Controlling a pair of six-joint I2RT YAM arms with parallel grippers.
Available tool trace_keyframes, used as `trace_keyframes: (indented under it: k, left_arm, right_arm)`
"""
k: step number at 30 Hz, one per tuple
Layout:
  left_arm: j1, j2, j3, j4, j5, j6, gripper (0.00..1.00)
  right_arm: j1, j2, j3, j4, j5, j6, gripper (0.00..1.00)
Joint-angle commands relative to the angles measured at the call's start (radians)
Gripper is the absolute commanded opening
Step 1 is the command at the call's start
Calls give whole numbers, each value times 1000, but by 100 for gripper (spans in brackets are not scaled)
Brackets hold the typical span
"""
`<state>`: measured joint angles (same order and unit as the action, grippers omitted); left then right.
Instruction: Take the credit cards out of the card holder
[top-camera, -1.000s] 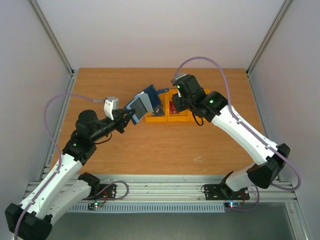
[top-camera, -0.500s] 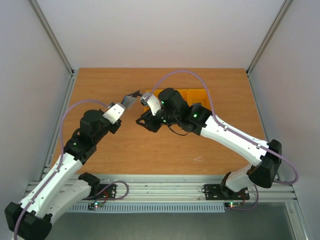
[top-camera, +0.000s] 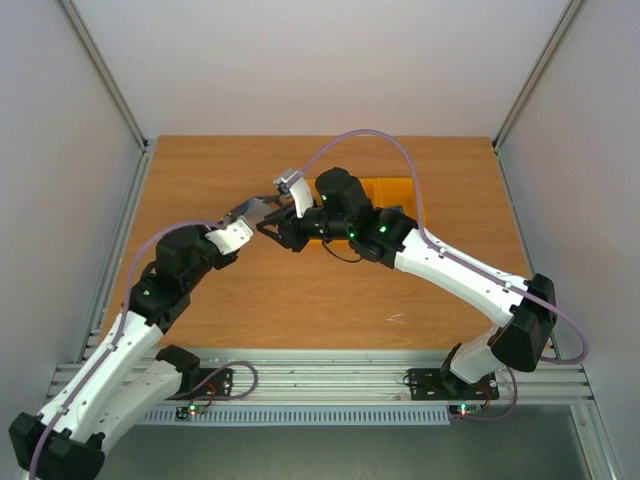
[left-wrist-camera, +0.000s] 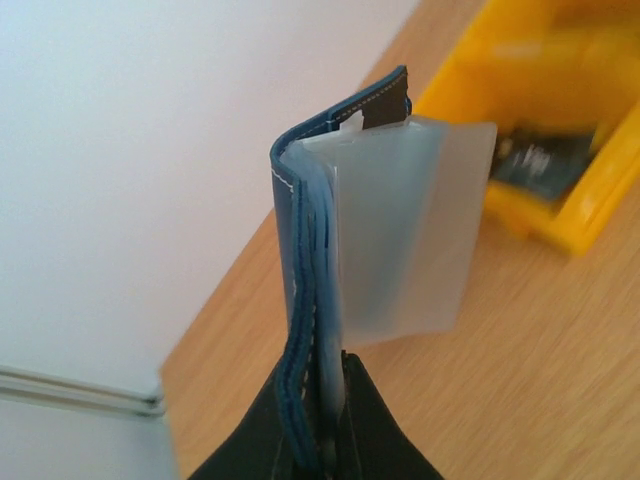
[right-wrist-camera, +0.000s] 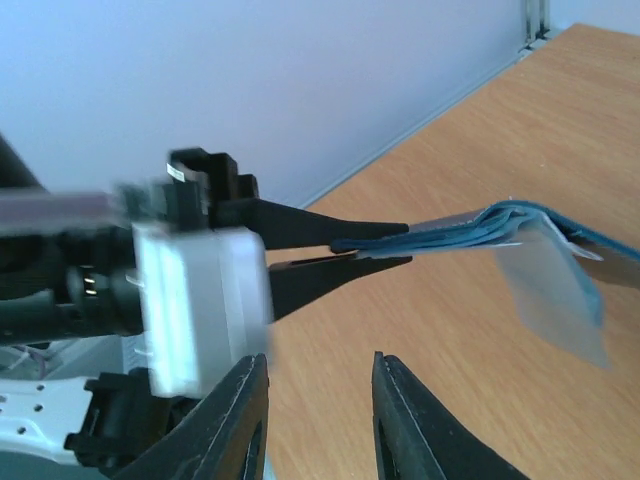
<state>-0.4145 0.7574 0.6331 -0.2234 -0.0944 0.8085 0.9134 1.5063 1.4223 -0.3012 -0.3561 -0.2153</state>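
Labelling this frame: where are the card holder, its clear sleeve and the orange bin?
card holder (left-wrist-camera: 298, 260), left wrist view, navy cover.
clear sleeve (left-wrist-camera: 405, 230), left wrist view, middle.
orange bin (left-wrist-camera: 600, 195), left wrist view, outer wall.

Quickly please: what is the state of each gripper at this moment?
Left gripper: closed, holding the card holder by its edge.
Right gripper: open, holding nothing.

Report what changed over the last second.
The right gripper swung left from over the orange bins to the card holder, open and holding nothing. The left gripper drew the holder slightly left and turned it edge-on to the top camera. Unchanged: the left gripper stays shut on the holder; the bins sit where they were.
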Motion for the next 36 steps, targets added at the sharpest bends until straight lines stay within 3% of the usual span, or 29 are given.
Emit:
trace_keyframes:
  k: [1, 4, 9, 12, 14, 19, 29, 36]
  left_arm:
    - [3, -48, 110, -86, 226, -395, 0]
    - [2, -51, 146, -126, 364, -634, 0]
    - [2, -71, 149, -91, 572, -883, 0]
    - [3, -75, 140, -46, 703, -963, 0]
    - [2, -79, 132, 28, 808, -992, 0]
    - [2, -64, 117, 207, 1016, -1062, 0]
    - [3, -51, 112, 310, 1054, -1124, 0]
    - [3, -44, 111, 321, 1062, -1131, 0]
  right_arm:
    - [-4, 18, 10, 88, -28, 76, 30]
    - [-5, 15, -25, 146, -54, 109, 29]
    - [-45, -53, -71, 131, 1, 116, 27]
    - [-99, -135, -135, 131, -31, 105, 26]
    - [-151, -178, -148, 118, -180, 77, 26]
    - [-171, -201, -70, -119, -296, -63, 25]
    - [-171, -252, -74, -228, -449, -140, 19]
    - [-173, -276, -51, -339, -528, -211, 24]
